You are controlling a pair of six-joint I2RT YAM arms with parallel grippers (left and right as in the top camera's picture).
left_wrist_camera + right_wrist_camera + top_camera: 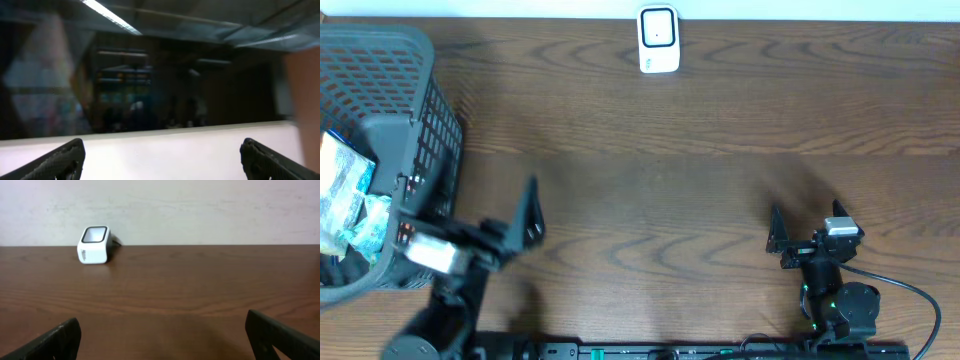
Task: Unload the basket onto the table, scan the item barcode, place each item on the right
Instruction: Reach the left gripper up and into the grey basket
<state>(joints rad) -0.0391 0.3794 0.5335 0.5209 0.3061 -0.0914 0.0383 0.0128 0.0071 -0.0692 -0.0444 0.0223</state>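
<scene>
A white barcode scanner (659, 40) with a dark window stands at the far edge of the table, and the right wrist view shows the scanner (93, 245) ahead to the left. Blue and white packaged items (344, 192) lie inside the dark mesh basket (390, 60) at the left. My left gripper (475, 215) hovers open beside the basket's right wall. It is tilted upward, so the left gripper (160, 155) sees only a wall and dark glass, with nothing between its fingers. My right gripper (807, 222) rests open and empty near the front right; the right wrist view shows only bare wood between this gripper's (162, 335) fingers.
The brown wooden table (670, 180) stretches between the basket and the scanner. A black cable (910, 300) loops from the right arm's base at the front edge. A pale wall (200, 210) runs behind the table.
</scene>
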